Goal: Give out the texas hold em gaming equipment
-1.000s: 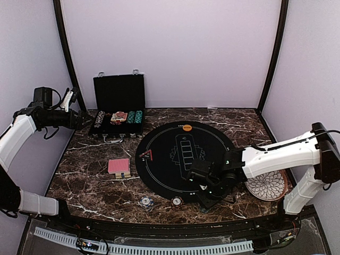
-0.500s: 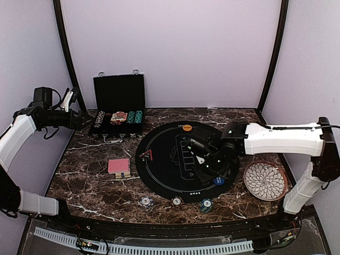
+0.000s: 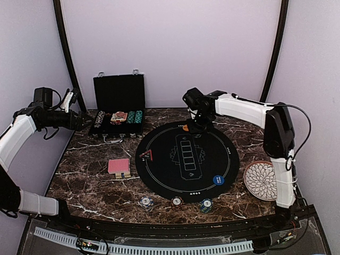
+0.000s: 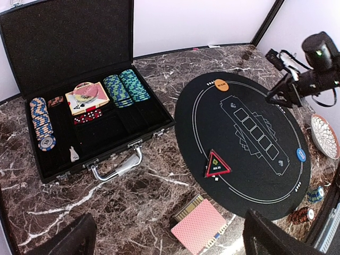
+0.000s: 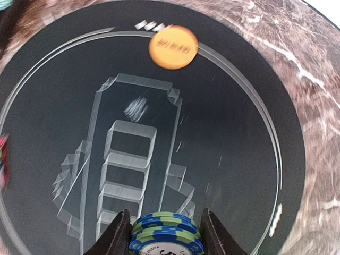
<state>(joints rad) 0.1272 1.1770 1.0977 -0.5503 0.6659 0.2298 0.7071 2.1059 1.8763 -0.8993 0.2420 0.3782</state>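
My right gripper point(image 3: 197, 123) is over the far edge of the round black mat point(image 3: 159, 175), shut on a small stack of blue-and-green chips point(image 5: 166, 236). The orange disc point(image 5: 172, 47) lies just ahead of it, also seen in the top view point(image 3: 185, 127). The blue disc point(image 3: 218, 180) and the red triangle token point(image 3: 146, 155) lie on the mat. Red-backed cards point(image 3: 119, 167) lie left of the mat. Three chip stacks point(image 3: 177, 201) sit along the front edge. My left gripper point(image 3: 79, 121) is open and empty, held high at the far left, its fingers point(image 4: 271, 239) wide apart.
An open black case point(image 3: 118, 118) with chip rows, cards and dice stands at the back left. A white patterned plate point(image 3: 261, 180) lies at the front right. The right arm stretches along the table's far right side.
My right arm swung from the front edge of the mat to its far side, leaving a blue-green chip stack at the front. The blue disc came into view. The left arm stayed still.
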